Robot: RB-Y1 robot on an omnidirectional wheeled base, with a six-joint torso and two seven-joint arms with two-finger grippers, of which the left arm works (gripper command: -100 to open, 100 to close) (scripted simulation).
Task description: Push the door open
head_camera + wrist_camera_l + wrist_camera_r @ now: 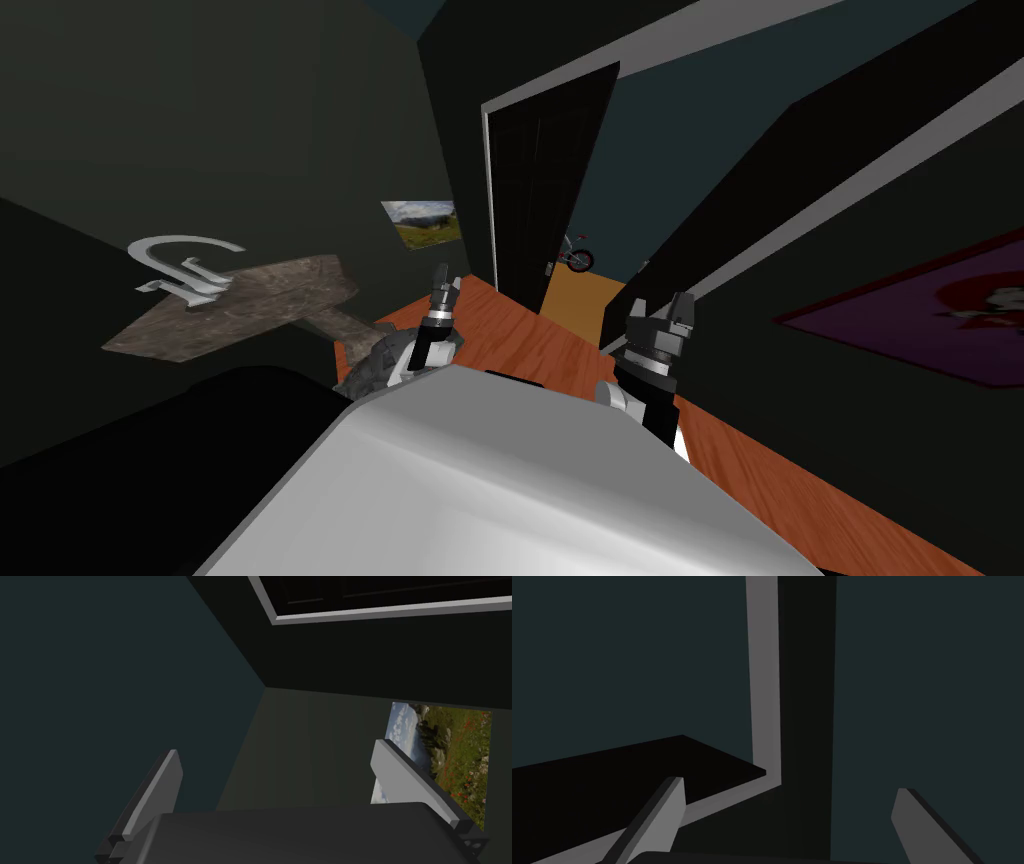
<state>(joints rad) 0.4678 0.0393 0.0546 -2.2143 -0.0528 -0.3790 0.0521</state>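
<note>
Head view
door (540,190): dark, far middle of the room, standing ajar in a grey frame (488,200); the gap lies at its right edge.
beyond the gap: an orange floor and a small bicycle (577,255).
left gripper (445,280): raised over the reddish wooden floor (520,340), nearer than the door and well apart from it.
right gripper (662,308): raised to the right of the left one, also short of the door.
left wall: a landscape picture (425,222) just left of the door; nearer, a stone-look top (240,310) bearing a white curled ornament (185,265).
right wall: a purple poster (930,310).

Left wrist view
claw: released, both fingers (160,786) spread wide with nothing between them.
ahead: a dark wall corner, the landscape picture past one finger, and a corner of the grey frame with the dark door inside it.

Right wrist view
claw: released, fingers (662,811) wide apart and holding nothing.
ahead: a grey strip bent into a corner and a black panel beside it; I cannot tell which part of the doorway this is.
</note>
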